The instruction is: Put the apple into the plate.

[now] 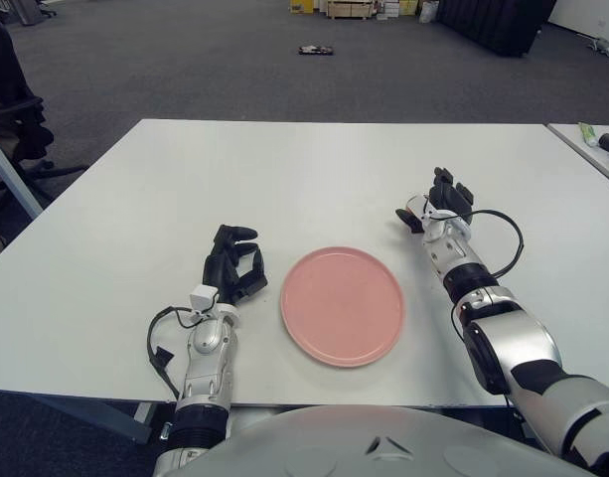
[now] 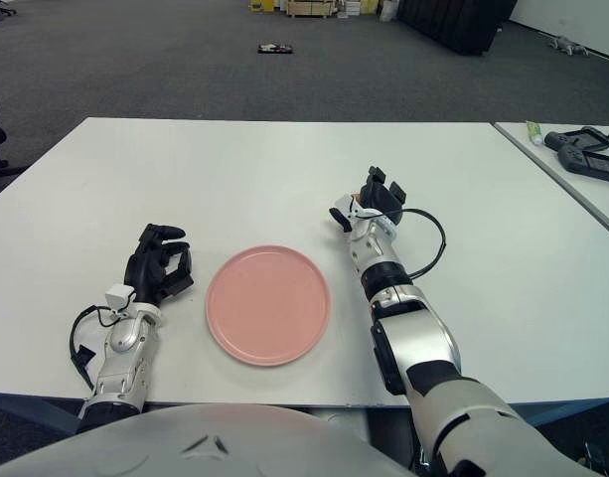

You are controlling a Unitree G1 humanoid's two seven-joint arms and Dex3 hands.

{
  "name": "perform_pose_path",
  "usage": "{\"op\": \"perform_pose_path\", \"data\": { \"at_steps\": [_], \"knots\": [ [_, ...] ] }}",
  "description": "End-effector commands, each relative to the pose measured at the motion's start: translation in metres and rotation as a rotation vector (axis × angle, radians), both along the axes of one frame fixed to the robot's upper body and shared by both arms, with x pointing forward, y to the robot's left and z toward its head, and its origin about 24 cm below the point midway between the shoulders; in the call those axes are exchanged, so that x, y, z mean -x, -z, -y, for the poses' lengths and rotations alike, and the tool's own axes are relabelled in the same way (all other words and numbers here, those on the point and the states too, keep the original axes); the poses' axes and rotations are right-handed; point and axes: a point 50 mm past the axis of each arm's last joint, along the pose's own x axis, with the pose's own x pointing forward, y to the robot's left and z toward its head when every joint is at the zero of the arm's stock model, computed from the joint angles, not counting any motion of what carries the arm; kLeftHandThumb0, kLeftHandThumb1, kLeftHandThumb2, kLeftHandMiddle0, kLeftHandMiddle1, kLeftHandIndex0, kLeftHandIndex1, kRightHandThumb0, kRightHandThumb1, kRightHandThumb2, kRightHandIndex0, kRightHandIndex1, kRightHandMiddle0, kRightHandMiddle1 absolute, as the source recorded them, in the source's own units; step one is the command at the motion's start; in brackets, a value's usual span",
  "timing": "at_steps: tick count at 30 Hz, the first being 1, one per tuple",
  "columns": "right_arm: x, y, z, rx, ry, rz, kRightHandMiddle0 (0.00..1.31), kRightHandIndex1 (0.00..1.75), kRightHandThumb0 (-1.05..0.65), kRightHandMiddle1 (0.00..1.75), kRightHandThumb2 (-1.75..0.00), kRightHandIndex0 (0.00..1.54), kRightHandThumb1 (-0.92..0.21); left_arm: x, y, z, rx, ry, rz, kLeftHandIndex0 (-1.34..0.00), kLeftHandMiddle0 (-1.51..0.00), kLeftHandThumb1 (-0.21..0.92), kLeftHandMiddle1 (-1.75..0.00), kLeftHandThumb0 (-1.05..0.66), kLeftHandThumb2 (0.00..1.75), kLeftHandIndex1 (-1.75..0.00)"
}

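The right hand (image 1: 439,206) sits toward the table's right edge with its fingers curled down over the spot where the apple lies, hiding the fruit, so a firm grip cannot be confirmed. The pink plate (image 1: 342,305) waits empty near the front edge, and the left hand (image 1: 232,264) lies curled and idle just left of it, clear of the delivery path.
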Motion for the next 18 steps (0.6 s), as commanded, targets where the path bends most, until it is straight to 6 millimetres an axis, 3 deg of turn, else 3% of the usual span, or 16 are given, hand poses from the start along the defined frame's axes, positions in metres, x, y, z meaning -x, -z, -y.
{"op": "perform_pose_path", "data": {
  "at_steps": [1,8,18],
  "knots": [
    [-0.0058,-0.0057,-0.001,0.044,-0.016,-0.059,0.0,0.61,-0.52,0.75,-1.09,0.0,-0.23,0.0118,0.017,-0.0018,0.014,-0.015,-0.109,-0.29,-0.5,0.49,-1.68,-0.01,1.11,-1.75],
    [-0.0046,-0.0034,-0.0021,0.108,-0.033,-0.192,0.0,0.7,-0.57,0.82,-1.06,0.0,-0.27,0.0121,0.0167,-0.0029,-0.003,-0.021,-0.115,-0.28,-0.51,0.47,-1.69,-0.01,1.13,-1.75],
    [-0.0018,-0.0015,-0.001,0.147,-0.061,-0.393,0.0,0.75,-0.65,0.79,-0.99,0.0,-0.35,0.0115,0.016,-0.004,-0.011,-0.023,-0.113,-0.31,-0.53,0.45,-1.67,-0.01,1.15,-1.75]
  ]
}}
